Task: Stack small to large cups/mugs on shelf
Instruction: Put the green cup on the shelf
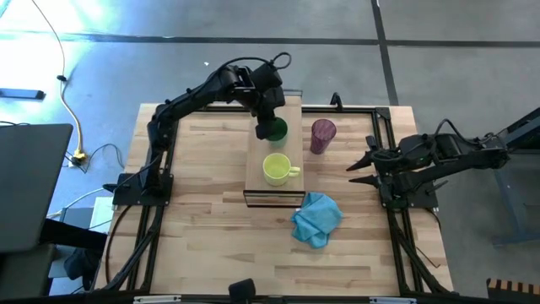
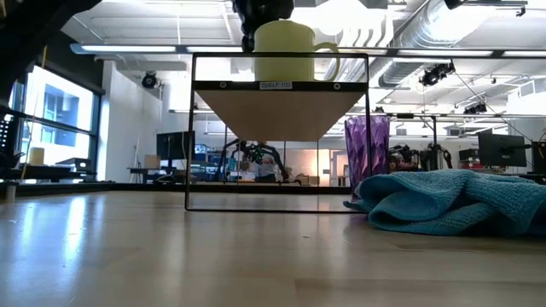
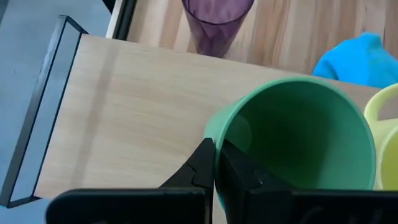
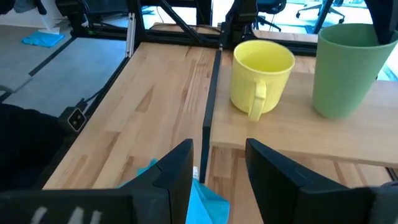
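Observation:
A green cup (image 3: 298, 137) stands upright at the far end of the shelf (image 1: 257, 190), with my left gripper (image 1: 270, 125) shut on its rim from above. The yellow mug (image 1: 278, 169) stands next to it on the shelf's middle, mouth up, handle toward the table's right. The purple tumbler (image 1: 322, 135) stands on the tabletop just right of the shelf. My right gripper (image 1: 359, 160) hangs open at the table's right side, holding nothing. My left gripper pinches the green cup's wall at the rim (image 3: 216, 149), one finger (image 3: 242, 177) inside the cup and one (image 3: 200, 168) outside. The fingers slant down from the far left. The cup stays upright; whether its base rests on the shelf board (image 4: 298, 134) I cannot tell.
A crumpled blue cloth (image 1: 316, 218) lies on the tabletop near the shelf's front right corner. Dark frame rails (image 1: 156, 169) run along the table's left and right sides. The shelf's far left part (image 3: 124, 112) is bare board.

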Available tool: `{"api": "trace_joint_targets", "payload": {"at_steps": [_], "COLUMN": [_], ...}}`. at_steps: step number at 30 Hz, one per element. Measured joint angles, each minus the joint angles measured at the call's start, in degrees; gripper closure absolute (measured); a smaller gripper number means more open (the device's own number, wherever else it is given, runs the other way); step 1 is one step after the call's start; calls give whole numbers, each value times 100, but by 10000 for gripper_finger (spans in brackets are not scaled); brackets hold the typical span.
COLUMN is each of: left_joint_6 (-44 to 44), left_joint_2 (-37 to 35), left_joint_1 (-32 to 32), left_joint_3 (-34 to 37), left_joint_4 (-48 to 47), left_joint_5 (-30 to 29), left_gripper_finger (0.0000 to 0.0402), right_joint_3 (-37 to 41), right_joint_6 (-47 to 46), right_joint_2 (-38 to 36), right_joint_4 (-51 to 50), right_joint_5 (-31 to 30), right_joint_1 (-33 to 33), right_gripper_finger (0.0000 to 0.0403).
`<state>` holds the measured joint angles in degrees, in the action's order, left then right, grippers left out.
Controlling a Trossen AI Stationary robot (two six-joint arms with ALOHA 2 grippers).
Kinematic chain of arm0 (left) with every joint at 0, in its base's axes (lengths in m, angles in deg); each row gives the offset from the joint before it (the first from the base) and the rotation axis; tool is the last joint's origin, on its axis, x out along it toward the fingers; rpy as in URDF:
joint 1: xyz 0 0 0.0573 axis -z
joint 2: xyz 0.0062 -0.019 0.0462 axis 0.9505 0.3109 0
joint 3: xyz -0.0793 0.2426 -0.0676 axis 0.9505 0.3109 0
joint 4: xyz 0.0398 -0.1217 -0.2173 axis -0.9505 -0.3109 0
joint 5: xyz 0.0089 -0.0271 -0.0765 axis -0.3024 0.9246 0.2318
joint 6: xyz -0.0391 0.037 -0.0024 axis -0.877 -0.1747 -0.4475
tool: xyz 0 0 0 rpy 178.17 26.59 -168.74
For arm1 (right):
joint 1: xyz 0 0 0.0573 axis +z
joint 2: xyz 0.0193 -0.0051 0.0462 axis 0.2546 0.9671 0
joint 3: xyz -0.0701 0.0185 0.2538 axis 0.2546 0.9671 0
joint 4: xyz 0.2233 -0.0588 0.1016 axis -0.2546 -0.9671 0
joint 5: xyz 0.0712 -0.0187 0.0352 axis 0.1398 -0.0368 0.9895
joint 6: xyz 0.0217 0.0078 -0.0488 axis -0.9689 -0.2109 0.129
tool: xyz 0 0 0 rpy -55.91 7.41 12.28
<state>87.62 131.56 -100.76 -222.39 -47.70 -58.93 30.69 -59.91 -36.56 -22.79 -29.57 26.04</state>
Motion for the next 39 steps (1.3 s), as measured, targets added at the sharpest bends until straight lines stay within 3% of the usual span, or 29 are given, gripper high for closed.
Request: {"api": "trace_joint_targets", "payload": {"at_steps": [32, 39], "left_joint_6": [-380, -426], "left_joint_2": [19, 19], "left_joint_1": [-226, -227], "left_joint_3": [2, 2], "left_joint_4": [-158, -165], "left_joint_5": [980, 961], "left_gripper_finger": [401, 401], "right_joint_3": [277, 282], "right_joint_6": [-129, -129], "right_joint_2": [-4, -45], "right_joint_4": [4, 54], "right_joint_5": [0, 0], "right_joint_1": [0, 0], "right_gripper_finger": [263, 263]}}
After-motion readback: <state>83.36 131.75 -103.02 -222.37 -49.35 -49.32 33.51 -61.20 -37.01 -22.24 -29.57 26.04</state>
